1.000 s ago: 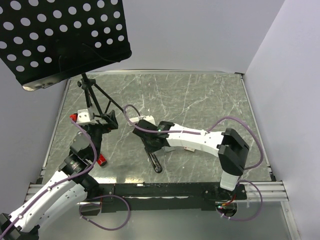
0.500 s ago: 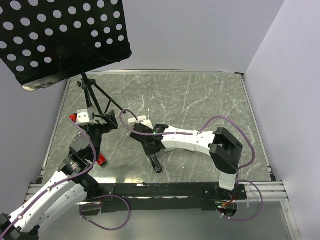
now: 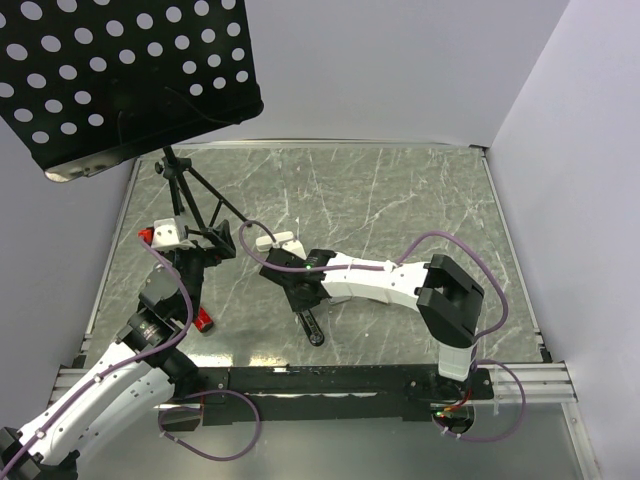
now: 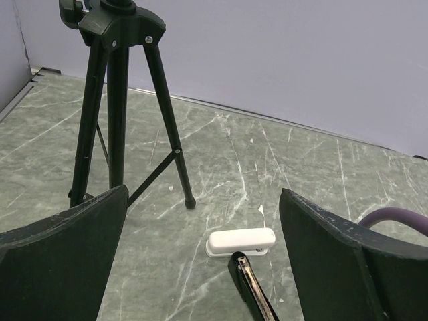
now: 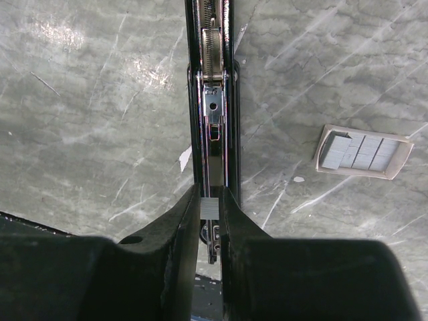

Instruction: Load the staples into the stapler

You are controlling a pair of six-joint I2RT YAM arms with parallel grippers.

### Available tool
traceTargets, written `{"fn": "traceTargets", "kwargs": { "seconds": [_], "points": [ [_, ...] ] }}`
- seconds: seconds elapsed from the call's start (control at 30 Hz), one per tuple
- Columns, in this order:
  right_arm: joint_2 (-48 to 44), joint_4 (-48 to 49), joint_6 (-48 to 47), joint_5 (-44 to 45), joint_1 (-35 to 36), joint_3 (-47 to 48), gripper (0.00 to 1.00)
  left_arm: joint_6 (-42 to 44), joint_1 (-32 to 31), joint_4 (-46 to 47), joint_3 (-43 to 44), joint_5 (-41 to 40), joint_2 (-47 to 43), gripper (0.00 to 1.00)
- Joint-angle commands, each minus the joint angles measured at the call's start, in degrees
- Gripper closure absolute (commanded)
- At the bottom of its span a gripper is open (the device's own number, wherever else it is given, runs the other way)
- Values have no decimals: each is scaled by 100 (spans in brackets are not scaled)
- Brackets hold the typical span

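One stapler [image 3: 313, 328] lies swung open near the table's [image 3: 420, 200] middle. A separate white thing lies at its 11 o'clock in the overhead view and its black rail runs toward 5 o'clock. The metal channel [image 5: 212, 120] faces up.

There are two lots of staples. One is a short grey strip of staples [image 5: 209, 208]. The other is a pale open tray [image 5: 363, 152] holding one row of grey sticks, lying flat on the marble at 3 o'clock of the channel in the right wrist view, well apart from it.

One black tripod [image 4: 117, 100] carries one perforated black plate [image 3: 120, 70] at 10 o'clock of the table. Two small red pieces [image 3: 205, 320] sit beside the left arm, one at its 3 o'clock and one near a pale block [image 3: 170, 232] at 12 o'clock. What they are cannot be told.

The right arm reaches from its base at 5 o'clock across to 9 o'clock, elbow raised, wrist bent down over the rail. The right gripper [image 5: 209, 194] has its jaws narrow, pinching the strip directly over the 6 o'clock end of the channel. Whether the strip touches the metal cannot be told.

The left arm stretches from 7 o'clock toward 12 o'clock, and the left gripper [image 4: 204, 194] is level with its jaws wide, holding nothing. It faces the tripod's legs and the white thing.
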Motion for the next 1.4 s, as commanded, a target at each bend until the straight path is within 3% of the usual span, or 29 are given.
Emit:
{"fn": "traceTargets", "kwargs": {
  "seconds": [0.0, 1.37],
  "points": [
    [74, 66, 51, 111, 38, -54, 87, -35, 32, 132, 34, 0, -54, 1],
    [215, 101, -46, -135, 82, -194, 85, -27, 32, 141, 25, 62, -53, 1]
  ]
}}
